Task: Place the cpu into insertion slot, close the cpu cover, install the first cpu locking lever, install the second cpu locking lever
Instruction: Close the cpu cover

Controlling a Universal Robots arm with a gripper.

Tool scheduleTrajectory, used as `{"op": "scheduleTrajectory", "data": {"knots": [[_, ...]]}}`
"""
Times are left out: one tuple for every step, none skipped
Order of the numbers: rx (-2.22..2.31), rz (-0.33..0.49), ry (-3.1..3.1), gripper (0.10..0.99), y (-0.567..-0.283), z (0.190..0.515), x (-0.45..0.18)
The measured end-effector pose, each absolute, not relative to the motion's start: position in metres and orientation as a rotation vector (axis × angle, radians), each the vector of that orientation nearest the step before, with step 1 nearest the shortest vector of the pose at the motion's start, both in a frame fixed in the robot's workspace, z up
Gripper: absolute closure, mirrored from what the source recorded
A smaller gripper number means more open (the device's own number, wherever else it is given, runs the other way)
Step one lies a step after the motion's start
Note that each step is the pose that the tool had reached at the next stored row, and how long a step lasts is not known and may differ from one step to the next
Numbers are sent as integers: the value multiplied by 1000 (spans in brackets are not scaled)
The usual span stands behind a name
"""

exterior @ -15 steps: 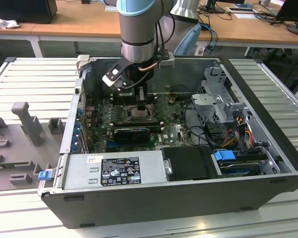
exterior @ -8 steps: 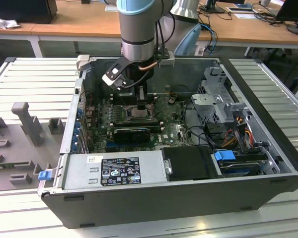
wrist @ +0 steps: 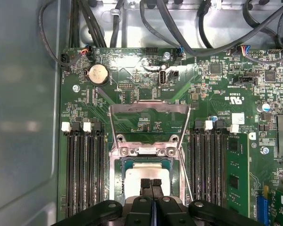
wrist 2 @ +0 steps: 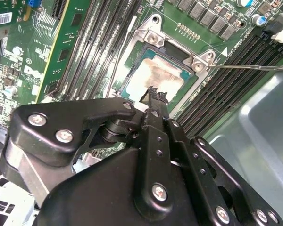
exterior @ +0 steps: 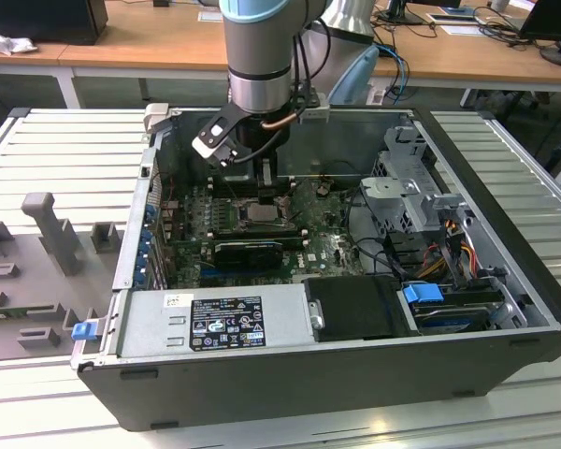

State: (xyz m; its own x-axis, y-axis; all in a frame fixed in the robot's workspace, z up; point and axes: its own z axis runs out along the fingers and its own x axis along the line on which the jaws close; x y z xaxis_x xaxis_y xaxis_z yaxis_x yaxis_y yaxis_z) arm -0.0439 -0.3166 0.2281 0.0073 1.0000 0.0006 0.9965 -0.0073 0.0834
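The cpu (wrist 2: 162,75), a small square chip with a pale silver top, lies in the insertion slot (wrist 2: 172,51), whose black rim shows around it. In the first wrist view the cpu (wrist: 146,170) sits just beyond my fingertips. My gripper (wrist 2: 153,93) is shut with nothing between its fingers, its tips at the chip's near edge; it also shows as the gripper (wrist: 150,182) and, low over the board, the gripper (exterior: 265,187). The cpu cover (wrist: 148,108) appears raised on its hinge. A thin wire lever (wrist 2: 254,67) sticks out sideways, unlatched.
Long black memory slots (wrist: 82,169) flank the socket on both sides. A black card (exterior: 250,251) lies in front of it, the power supply (exterior: 215,323) nearer still. A drive cage (exterior: 411,187) and cables (wrist: 179,28) crowd the case's other side.
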Motion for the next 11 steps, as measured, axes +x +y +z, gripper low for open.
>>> {"op": "scheduleTrajectory", "data": {"knots": [[2187, 91, 2171, 980, -317, 229, -44], [2187, 91, 2171, 980, -317, 231, -44], [2187, 91, 2171, 980, -317, 232, -44], [2187, 91, 2171, 980, -317, 233, -44], [2187, 91, 2171, 980, -317, 233, -44], [2187, 91, 2171, 980, -317, 235, -44], [2187, 91, 2170, 980, -317, 236, -44], [2187, 91, 2170, 980, -317, 236, -44], [2187, 91, 2170, 980, -317, 237, -44], [2187, 91, 2170, 980, -317, 238, -44], [2187, 91, 2170, 980, -317, 239, -44]]}}
